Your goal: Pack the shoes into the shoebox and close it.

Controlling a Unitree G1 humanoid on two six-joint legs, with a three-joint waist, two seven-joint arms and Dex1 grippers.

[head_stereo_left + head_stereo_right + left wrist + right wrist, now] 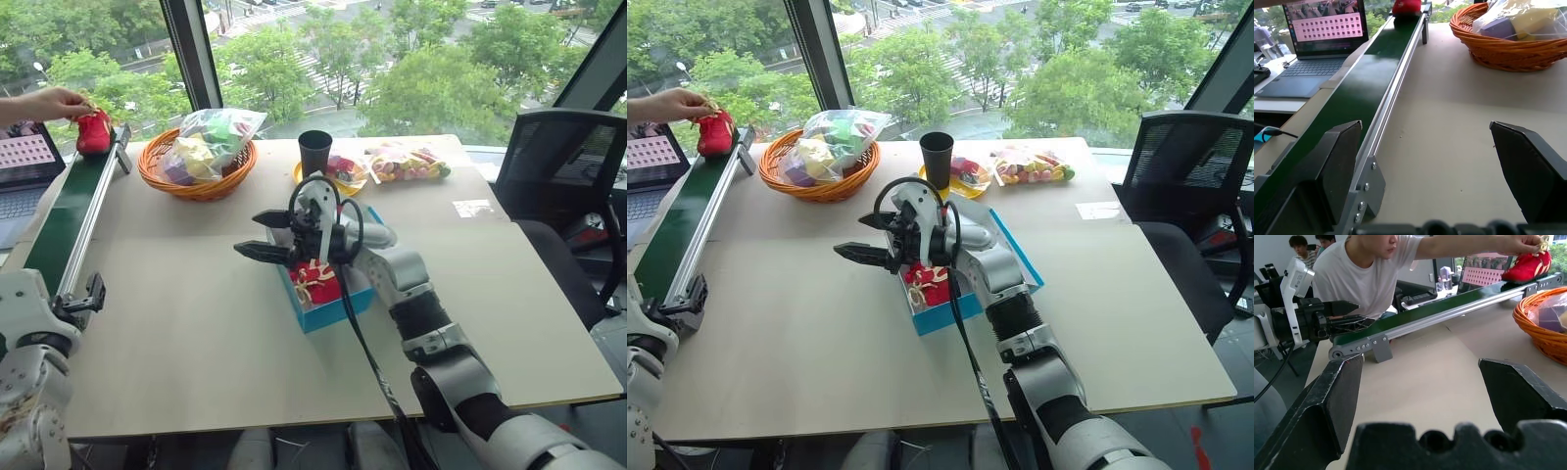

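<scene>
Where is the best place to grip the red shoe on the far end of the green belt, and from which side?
Probably across its sides at mid-length, coming from above. The red shoe stands on the green conveyor belt beside a raised rail, and a person's hand holds its laces. The open left gripper is nearest.

Shoebox [328, 311] at the tabletop's [196, 333] centre, one shoe [315, 282] inside. Conveyor [61, 230] along the left edge, second shoe [94, 132] at its far end. Basket [196, 181], cup [315, 152] and bag [407, 163] near the far edge.
</scene>
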